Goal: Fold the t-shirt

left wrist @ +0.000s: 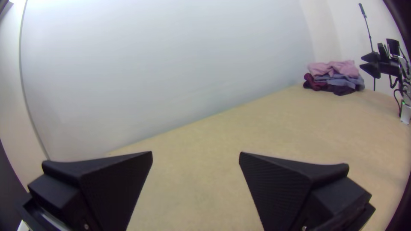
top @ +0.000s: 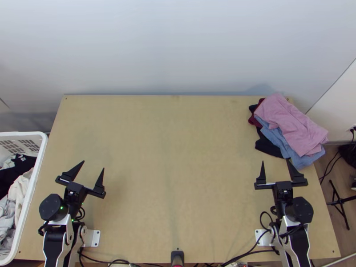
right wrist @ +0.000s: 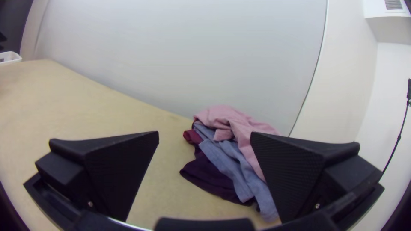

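Left end effector point(top: 93, 165) and right end effector point(top: 276, 160) gaped — folding seemed unstarted, first needing cloth point(top: 23, 189) from the basket point(top: 22, 134).

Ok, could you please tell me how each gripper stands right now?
Left gripper: open, holding nothing.
Right gripper: open, holding nothing, near the pile of clothes.

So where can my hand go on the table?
The table is bare in the middle, between the left gripper and the right gripper and back to the pale wall. The far right corner is crowded: pink cloth heaped over blue cloth and dark cloth. Cables line the near edge.
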